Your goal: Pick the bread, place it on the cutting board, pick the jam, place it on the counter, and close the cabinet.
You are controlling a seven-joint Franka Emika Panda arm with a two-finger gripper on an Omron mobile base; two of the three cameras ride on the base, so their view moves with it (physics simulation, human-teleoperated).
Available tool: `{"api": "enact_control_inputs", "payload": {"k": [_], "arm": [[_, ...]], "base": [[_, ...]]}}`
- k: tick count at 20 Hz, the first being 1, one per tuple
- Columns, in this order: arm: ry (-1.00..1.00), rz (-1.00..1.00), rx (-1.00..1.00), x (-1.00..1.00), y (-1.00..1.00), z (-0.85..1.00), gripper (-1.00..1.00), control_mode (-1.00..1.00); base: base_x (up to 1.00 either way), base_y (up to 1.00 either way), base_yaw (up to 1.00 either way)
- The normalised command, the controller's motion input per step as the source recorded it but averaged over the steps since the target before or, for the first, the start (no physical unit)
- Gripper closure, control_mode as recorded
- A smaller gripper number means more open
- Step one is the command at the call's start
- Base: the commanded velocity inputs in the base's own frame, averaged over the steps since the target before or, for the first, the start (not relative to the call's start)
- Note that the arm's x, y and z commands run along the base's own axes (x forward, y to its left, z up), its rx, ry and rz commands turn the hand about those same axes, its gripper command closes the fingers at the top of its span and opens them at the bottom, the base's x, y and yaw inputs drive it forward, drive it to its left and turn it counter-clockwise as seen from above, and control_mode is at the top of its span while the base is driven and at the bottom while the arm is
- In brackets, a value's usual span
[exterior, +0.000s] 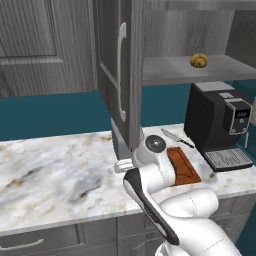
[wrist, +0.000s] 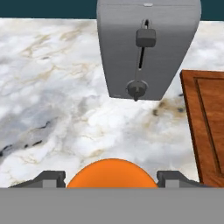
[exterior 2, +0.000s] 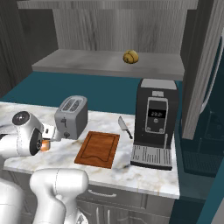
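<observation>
The bread (exterior: 199,60) (exterior 2: 130,56), a round golden-brown bun, sits on the grey shelf (exterior 2: 87,63) of the open cabinet (exterior: 117,70). The orange jam (wrist: 112,174) (exterior 2: 45,145) sits between the fingertips of my gripper (wrist: 112,178), which is shut on it, low over the counter (exterior: 60,165) in front of the toaster. The reddish-brown cutting board (exterior: 184,167) (exterior 2: 98,148) (wrist: 210,127) lies bare on the counter just right of my hand. Whether the jar's base touches the stone is hidden.
A grey toaster (exterior 2: 71,117) (wrist: 146,48) stands just beyond the gripper. A black coffee machine (exterior: 215,122) (exterior 2: 155,122) stands right of the board, with a knife (exterior: 176,137) (exterior 2: 124,127) beside it. The open cabinet doors (exterior 2: 205,65) jut out over the counter.
</observation>
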Motion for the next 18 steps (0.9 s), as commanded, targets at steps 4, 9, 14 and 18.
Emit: {"api": "enact_control_inputs", "payload": {"k": [4, 9, 14, 18], "arm": [[0.0, 0.0, 0.0, 0.3, 0.1, -0.32, 1.0, -1.0], [0.0, 0.0, 0.0, 0.27, 0.02, -0.24, 1.0, -1.0], [0.0, 0.0, 0.0, 0.24, 0.0, -0.18, 1.0, -1.0], [0.0, 0.0, 0.0, 0.2, 0.0, -0.22, 1.0, -1.0]], "base": [[0.0, 0.0, 0.0], [0.0, 0.0, 0.0], [0.0, 0.0, 0.0], [0.0, 0.0, 0.0]]}}
